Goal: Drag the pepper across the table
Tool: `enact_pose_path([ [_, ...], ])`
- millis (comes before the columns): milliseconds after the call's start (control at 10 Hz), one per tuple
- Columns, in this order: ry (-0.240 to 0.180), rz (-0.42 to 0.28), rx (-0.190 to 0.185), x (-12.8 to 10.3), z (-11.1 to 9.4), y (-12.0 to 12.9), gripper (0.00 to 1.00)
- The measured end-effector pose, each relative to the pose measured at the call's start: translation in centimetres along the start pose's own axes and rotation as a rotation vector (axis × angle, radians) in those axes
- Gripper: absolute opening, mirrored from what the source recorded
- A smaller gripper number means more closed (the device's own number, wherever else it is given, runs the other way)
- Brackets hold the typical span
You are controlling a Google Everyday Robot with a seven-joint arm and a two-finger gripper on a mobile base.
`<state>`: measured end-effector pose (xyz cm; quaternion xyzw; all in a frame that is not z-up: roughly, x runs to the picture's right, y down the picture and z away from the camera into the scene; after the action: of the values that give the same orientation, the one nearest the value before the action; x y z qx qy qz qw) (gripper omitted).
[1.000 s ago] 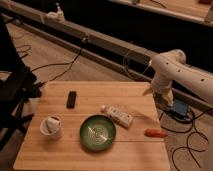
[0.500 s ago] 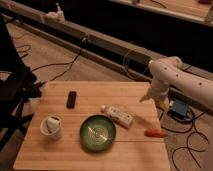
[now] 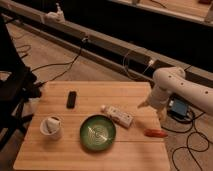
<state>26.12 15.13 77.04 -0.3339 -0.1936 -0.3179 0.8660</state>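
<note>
The end effector [image 3: 148,103] hovers over the right edge of the bench [image 3: 90,160], open and empty. The pepper [image 3: 156,133] lies untouched by that edge.

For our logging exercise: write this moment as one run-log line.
phase: pre-contact | gripper: open, empty, above table edge, apart from pepper | pepper: lying on table near same edge, untouched

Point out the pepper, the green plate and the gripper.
pepper [image 3: 156,133], camera view, middle of its red body.
green plate [image 3: 83,133], camera view, its left rim.
gripper [image 3: 145,104], camera view, its tip, over the right side of the table [image 3: 60,155], apart from the pepper.
</note>
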Motion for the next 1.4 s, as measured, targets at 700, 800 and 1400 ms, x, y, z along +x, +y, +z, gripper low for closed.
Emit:
enact_pose_path([
  [700,-0.026,0.140,0.017,0.6,1.9,2.9,0.80],
  [800,-0.025,0.142,0.015,0.7,1.9,3.0,0.80],
  [1400,-0.062,0.232,-0.021,1.4,4.3,5.3,0.80],
])
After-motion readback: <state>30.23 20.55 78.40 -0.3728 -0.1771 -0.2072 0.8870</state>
